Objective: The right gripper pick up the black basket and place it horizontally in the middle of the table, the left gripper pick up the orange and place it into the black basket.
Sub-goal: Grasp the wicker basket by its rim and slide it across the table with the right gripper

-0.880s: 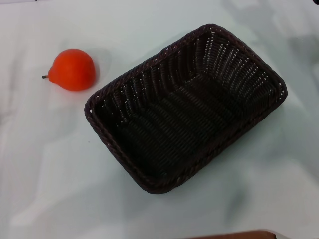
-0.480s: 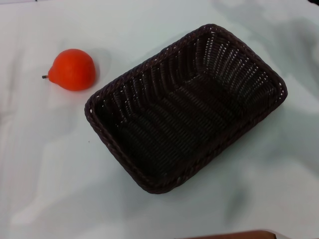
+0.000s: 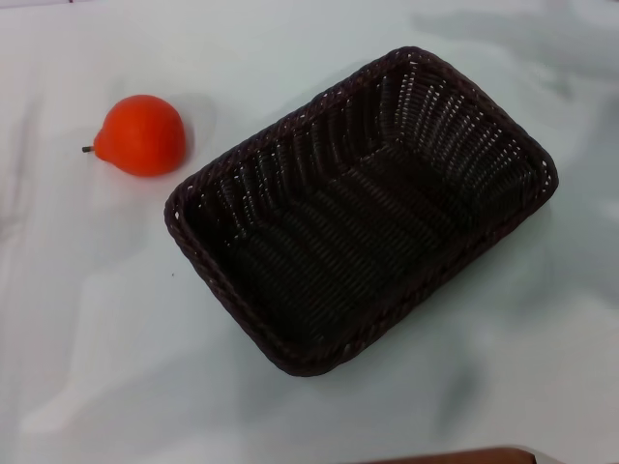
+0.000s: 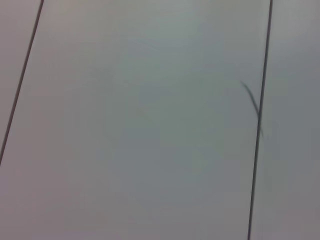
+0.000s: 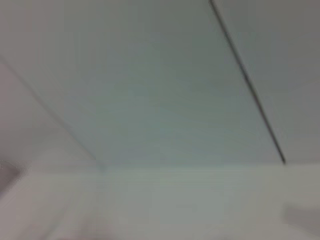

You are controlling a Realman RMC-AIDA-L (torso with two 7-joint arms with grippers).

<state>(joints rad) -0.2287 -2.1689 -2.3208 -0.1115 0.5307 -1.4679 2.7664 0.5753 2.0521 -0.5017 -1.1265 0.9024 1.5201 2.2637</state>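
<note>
The black basket (image 3: pixel 360 213) lies on the white table (image 3: pixel 106 319), turned at an angle, a little right of the middle in the head view. It is empty. The orange (image 3: pixel 141 135) lies on the table just off the basket's far left corner, apart from it, with its stem pointing left. Neither gripper shows in the head view. Both wrist views show only pale flat panels with thin dark seams, and none of the task's things.
A brown strip (image 3: pixel 455 456) shows at the bottom edge of the head view. Soft grey shadows lie on the table at the far right.
A small dark shape at the top right corner of the head view has gone out of view. The shadows on the right of the table have shifted. Basket and orange have not moved.
</note>
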